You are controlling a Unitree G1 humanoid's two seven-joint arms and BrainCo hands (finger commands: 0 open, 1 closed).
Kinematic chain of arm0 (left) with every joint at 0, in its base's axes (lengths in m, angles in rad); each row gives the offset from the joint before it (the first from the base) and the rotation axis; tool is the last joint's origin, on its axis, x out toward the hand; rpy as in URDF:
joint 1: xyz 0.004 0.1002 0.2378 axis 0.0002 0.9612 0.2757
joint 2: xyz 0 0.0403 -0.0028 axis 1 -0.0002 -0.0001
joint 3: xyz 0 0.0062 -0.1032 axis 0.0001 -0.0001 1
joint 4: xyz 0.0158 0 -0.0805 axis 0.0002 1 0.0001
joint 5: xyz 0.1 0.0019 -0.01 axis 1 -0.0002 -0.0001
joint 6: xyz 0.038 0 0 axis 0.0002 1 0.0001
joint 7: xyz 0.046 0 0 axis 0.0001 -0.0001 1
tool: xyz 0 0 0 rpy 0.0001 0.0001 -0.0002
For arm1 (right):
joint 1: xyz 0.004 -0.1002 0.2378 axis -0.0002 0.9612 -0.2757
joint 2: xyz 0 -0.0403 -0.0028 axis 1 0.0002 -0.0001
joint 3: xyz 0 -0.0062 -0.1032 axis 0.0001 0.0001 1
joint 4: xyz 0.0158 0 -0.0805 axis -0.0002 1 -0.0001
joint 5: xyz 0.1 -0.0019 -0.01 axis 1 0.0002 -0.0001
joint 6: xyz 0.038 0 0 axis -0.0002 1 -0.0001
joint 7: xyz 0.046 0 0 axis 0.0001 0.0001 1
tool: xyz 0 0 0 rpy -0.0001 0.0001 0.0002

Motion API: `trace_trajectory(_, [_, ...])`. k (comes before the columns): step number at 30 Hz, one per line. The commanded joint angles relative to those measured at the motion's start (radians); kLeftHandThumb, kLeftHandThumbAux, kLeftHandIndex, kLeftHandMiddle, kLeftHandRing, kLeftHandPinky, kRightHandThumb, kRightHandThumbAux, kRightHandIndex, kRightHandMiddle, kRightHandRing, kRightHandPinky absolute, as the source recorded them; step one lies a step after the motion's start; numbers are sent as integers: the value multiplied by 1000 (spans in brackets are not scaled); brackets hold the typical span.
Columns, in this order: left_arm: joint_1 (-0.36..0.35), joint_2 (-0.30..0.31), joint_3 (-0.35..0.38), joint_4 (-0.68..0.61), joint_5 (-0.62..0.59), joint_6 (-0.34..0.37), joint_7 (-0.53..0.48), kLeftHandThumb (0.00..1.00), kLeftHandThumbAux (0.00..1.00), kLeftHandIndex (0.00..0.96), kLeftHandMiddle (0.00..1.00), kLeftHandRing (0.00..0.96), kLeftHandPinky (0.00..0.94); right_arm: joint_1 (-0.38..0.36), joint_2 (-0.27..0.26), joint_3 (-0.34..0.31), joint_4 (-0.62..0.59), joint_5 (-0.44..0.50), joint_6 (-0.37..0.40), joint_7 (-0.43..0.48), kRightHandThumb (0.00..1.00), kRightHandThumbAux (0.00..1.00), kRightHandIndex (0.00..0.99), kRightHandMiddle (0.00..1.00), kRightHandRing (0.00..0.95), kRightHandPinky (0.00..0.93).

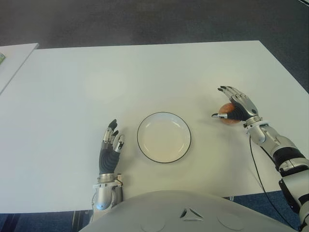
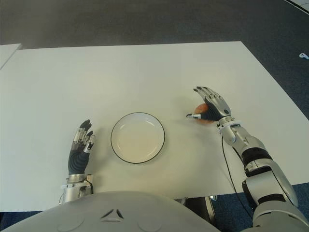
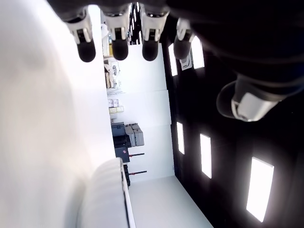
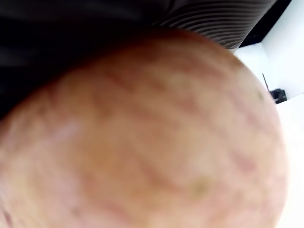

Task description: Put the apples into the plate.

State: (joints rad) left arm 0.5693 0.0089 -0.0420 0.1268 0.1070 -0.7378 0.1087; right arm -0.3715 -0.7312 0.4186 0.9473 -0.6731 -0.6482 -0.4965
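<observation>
Looking down from the head camera, you see your right hand (image 1: 235, 108) draped over the apple (image 1: 228, 115) at the white table (image 1: 145, 72). Its palm is at the right side of the fruit, its thumb (image 1: 217, 115) sticks out straight over it toward the plate, and its fingers (image 1: 231, 90) arch over the far side with their tips spread forward. Only a reddish-orange sliver of the apple shows beneath the hand. In the right wrist view that apple (image 4: 142, 137) fills almost everything, right up against the dark palm, but the hand is still open around it. Whether the fruit sits on the tabletop or is lifted just clear of it, you cannot tell.

Inward from that hand, toward your left, lies the plate (image 1: 145, 153), white with a thin dark rim, near the apple but not touching it. Nothing lies in it.

Your left hand (image 1: 110, 147) shows on the other side of the plate, just beside its rim, with the fingers (image 3: 118, 45) straight, close together and holding nothing. It does not touch the table.
</observation>
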Motion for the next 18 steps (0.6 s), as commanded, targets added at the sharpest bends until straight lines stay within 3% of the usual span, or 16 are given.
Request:
trace_trajectory(1, [8,6,1,-16,2,16,-14,0,434,0,0,0,0,56,23,77,81,-85,38,27,334,432,43,97,51,0])
trace_trajectory(18, [26,2,-5,-50,-3,28,-24,0,438,0,1,0,7,51,-22,165,67,-127,25,28,345,446,38,56,21,1])
